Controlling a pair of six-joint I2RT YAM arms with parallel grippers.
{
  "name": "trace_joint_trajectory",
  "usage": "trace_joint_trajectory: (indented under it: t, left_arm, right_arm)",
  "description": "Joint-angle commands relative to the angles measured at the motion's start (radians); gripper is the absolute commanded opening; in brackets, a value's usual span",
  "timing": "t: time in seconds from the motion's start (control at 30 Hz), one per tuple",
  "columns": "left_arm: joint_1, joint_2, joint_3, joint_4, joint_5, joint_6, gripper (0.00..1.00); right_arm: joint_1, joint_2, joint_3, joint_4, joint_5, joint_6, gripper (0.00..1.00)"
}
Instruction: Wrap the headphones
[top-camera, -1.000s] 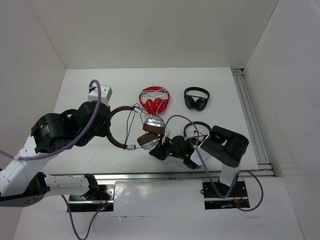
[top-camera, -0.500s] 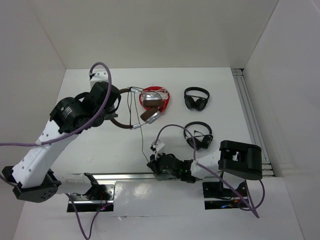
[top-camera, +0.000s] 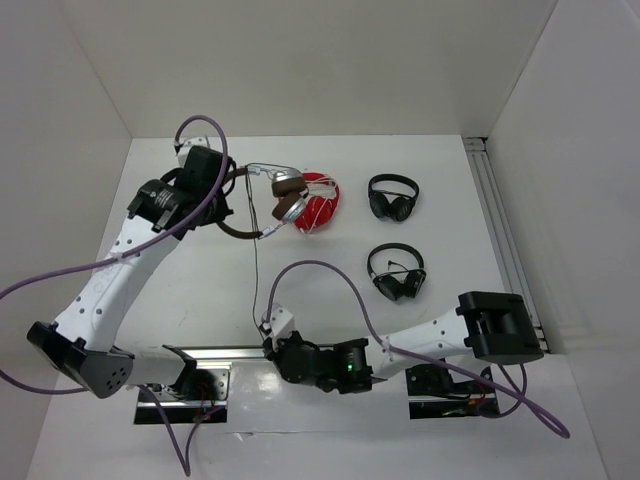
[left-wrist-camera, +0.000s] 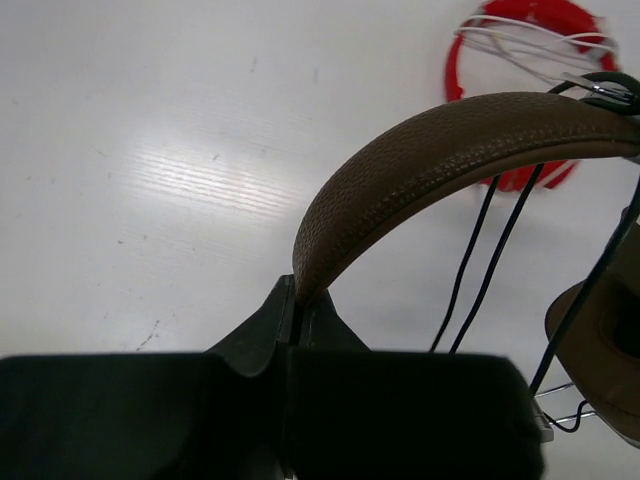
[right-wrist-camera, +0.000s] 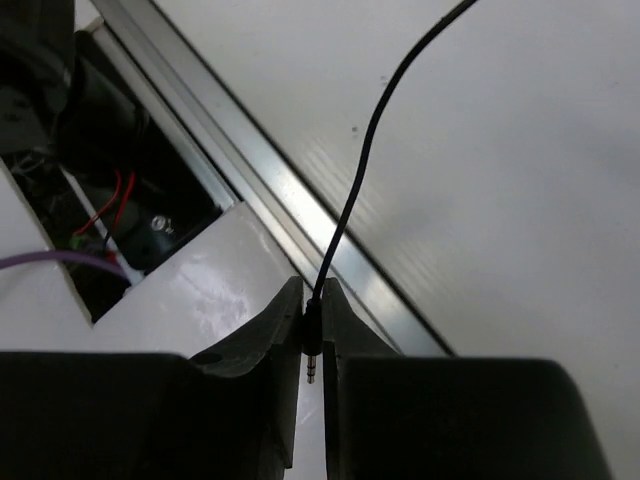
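— Where are the headphones (top-camera: 288, 196)?

— Just left of the red pair (top-camera: 320, 200), off the table (top-camera: 200, 290). From above, their silver and brown earcups overlap the red pair's left edge; I cannot tell whether they touch it.

— What holds them?

— The left gripper (left-wrist-camera: 293, 300). Its jaws are closed tight on the brown headband (left-wrist-camera: 450, 140), which arches away from them toward the red pair.

— And the cable (top-camera: 254, 280)?

— It drops from the headband and runs straight toward the near edge of the table, well away from the red pair, to the right gripper (right-wrist-camera: 311, 310).

— Is that one gripping?

— Yes. Its jaws are pinched nearly together on the cable at the plug (right-wrist-camera: 312, 350), whose metal tip pokes out behind the fingers. A metal rail (right-wrist-camera: 300, 220) lies under it.

— Anything else?

— Two black pairs: one (top-camera: 393, 196) right of the red pair, the other (top-camera: 397, 272) right of it and nearer.
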Motion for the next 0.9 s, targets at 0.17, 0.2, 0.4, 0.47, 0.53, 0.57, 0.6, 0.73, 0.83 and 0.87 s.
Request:
trace_joint_trajectory:
  t: [0.17,0.2,0.4,0.47,0.53,0.57,0.6,0.73,0.83,0.87]
  left_arm:
    - [0.151,-0.013,-0.189,0.204,0.045,0.072,0.00]
    - [0.160,-0.014,-0.206,0.226,0.070,0.093,0.00]
    - [0.182,-0.035,-0.271,0.247,0.110,0.142,0.00]
    - [0.182,-0.047,-0.309,0.247,0.123,0.151,0.00]
    - [0.182,-0.067,-0.337,0.263,0.156,0.179,0.00]
    - [0.182,-0.089,-0.369,0.273,0.173,0.194,0.00]
    - [0.162,-0.099,-0.387,0.273,0.173,0.194,0.00]
    - [0.117,-0.139,-0.469,0.282,0.124,0.204,0.00]
    - [0.088,-0.162,-0.521,0.291,0.124,0.216,0.00]
    - [0.078,-0.171,-0.532,0.291,0.114,0.216,0.00]
  right_arm:
    - [0.110,-0.071,0.161,-0.232,0.192,-0.048,0.00]
    - [0.110,-0.071,0.171,-0.259,0.201,-0.061,0.00]
    - [0.120,-0.081,0.291,-0.393,0.271,-0.113,0.00]
    - [0.120,-0.107,0.325,-0.451,0.305,-0.145,0.00]
    - [0.120,-0.137,0.337,-0.479,0.354,-0.201,0.00]
    - [0.120,-0.148,0.337,-0.490,0.366,-0.229,0.00]
    - [0.104,-0.159,0.337,-0.490,0.366,-0.254,0.00]
    - [0.040,-0.241,0.356,-0.484,0.342,-0.338,0.00]
    - [0.009,-0.265,0.397,-0.484,0.301,-0.361,0.00]
    - [-0.005,-0.265,0.411,-0.484,0.290,-0.361,0.00]
